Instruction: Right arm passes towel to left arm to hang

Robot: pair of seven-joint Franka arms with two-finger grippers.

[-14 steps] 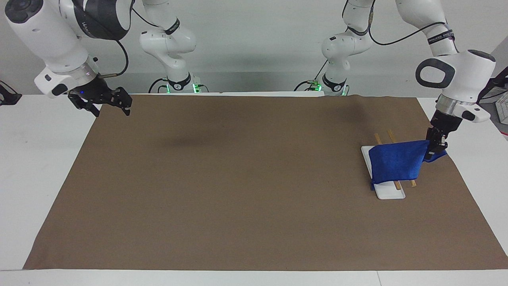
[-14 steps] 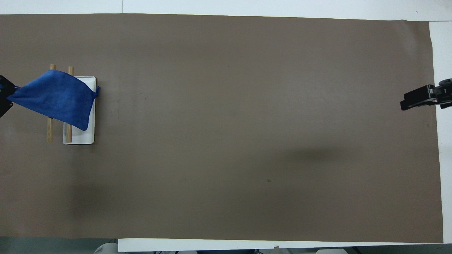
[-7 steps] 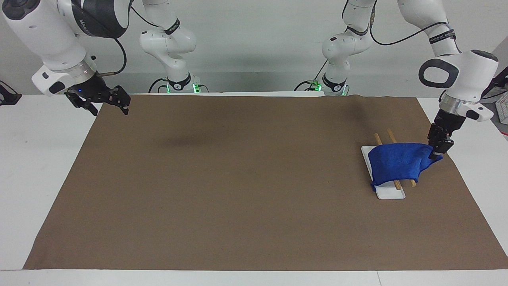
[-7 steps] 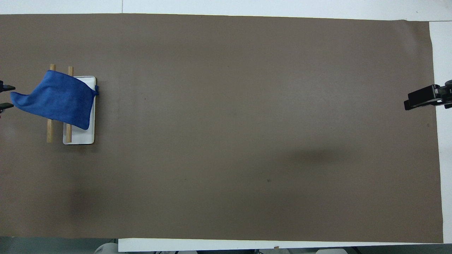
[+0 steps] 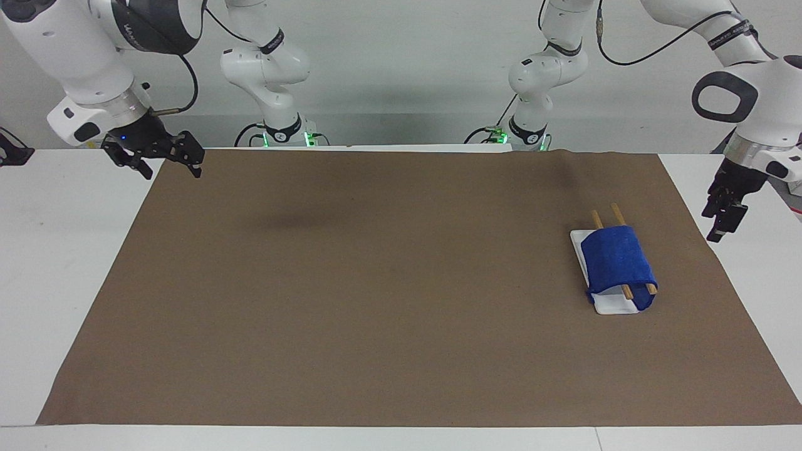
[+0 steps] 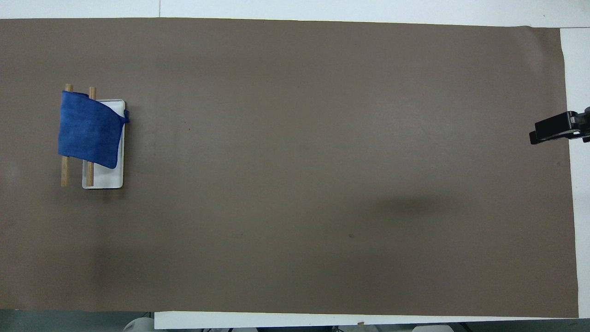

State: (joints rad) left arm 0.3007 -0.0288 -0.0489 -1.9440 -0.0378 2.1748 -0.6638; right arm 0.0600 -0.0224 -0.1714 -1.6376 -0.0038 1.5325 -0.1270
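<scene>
The blue towel lies draped over two wooden rails of a small rack with a white base tray, toward the left arm's end of the bench, on the brown mat. Nothing grips it. The left gripper hangs in the air over the mat's edge beside the rack, apart from the cloth, fingers spread and empty. The right gripper waits over the mat's edge at the right arm's end, its fingers apart and holding nothing. The hanging looks done, so the risks now lie with the cloth and the rack. The towel sits skewed, one corner trailing lower on the tray side in the overhead view, and if more weight hangs on one side it could creep off the smooth rails. The rack looks light; a low sweep by the left arm could catch a rail end and tip it or drag the cloth away.
</scene>
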